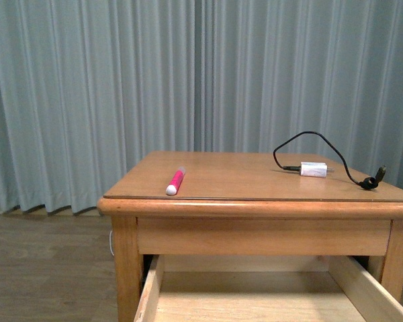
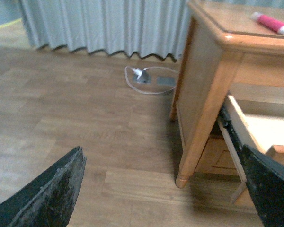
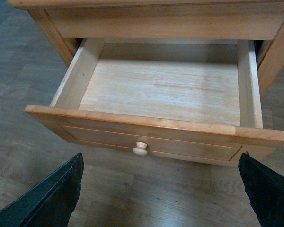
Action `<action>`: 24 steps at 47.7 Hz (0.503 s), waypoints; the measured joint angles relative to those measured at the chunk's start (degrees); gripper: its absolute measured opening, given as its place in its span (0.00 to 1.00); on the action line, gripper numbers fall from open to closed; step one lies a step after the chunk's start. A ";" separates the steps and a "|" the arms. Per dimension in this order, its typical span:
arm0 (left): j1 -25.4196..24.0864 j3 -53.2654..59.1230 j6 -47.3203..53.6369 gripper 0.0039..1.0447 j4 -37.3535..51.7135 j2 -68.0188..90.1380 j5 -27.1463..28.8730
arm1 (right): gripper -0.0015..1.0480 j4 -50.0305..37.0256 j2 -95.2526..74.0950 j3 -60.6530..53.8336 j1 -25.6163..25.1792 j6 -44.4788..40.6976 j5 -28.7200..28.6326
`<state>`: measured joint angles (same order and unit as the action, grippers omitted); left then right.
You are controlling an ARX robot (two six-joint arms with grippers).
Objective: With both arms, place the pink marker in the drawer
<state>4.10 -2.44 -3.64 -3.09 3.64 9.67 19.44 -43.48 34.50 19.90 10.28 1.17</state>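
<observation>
Pink marker (image 1: 176, 181) lies untouched on the bench (image 1: 255, 191) top near its front left edge, white cap forward. Drawer (image 3: 151, 124) stands pulled out with nothing in it, so opening appears done. Pickup is judged next, calling for one tool to reach the bench top. Left tool (image 2: 165, 189) and right tool (image 3: 161, 189) show fingers wide apart, holding nothing. Only the right wrist view shows the knob (image 3: 140, 149); only the front view shows the charger plug (image 1: 314, 170).

Pink marker (image 1: 176, 181) on table (image 1: 255, 198), left of charger (image 1: 314, 170).
</observation>
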 joint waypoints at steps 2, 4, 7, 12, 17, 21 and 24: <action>2.99 -0.72 -1.60 0.94 0.33 3.61 4.57 | 0.92 0.00 0.02 0.00 0.00 0.00 0.00; 5.75 -1.88 -2.86 0.94 0.76 7.54 6.91 | 0.92 0.00 0.00 0.00 0.00 -0.02 0.00; 9.22 -4.55 -4.39 0.94 2.64 13.92 8.35 | 0.92 0.00 0.00 0.00 0.00 -0.02 0.00; 11.41 -10.08 -4.79 0.94 8.35 24.98 8.07 | 0.92 0.00 0.00 0.00 0.00 -0.02 0.00; 11.65 -17.05 -3.65 0.94 15.76 37.51 7.04 | 0.92 0.00 0.00 0.00 0.00 -0.02 0.00; 11.76 -23.04 -2.69 0.94 19.78 46.69 6.38 | 0.92 0.00 0.00 0.00 0.00 -0.02 0.00; 12.28 -28.74 -2.08 0.94 21.70 54.62 6.21 | 0.92 0.00 0.00 0.00 0.00 -0.02 0.00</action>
<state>16.38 -31.18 -5.72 18.61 58.26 15.88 19.44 -43.48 34.50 19.90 10.26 1.17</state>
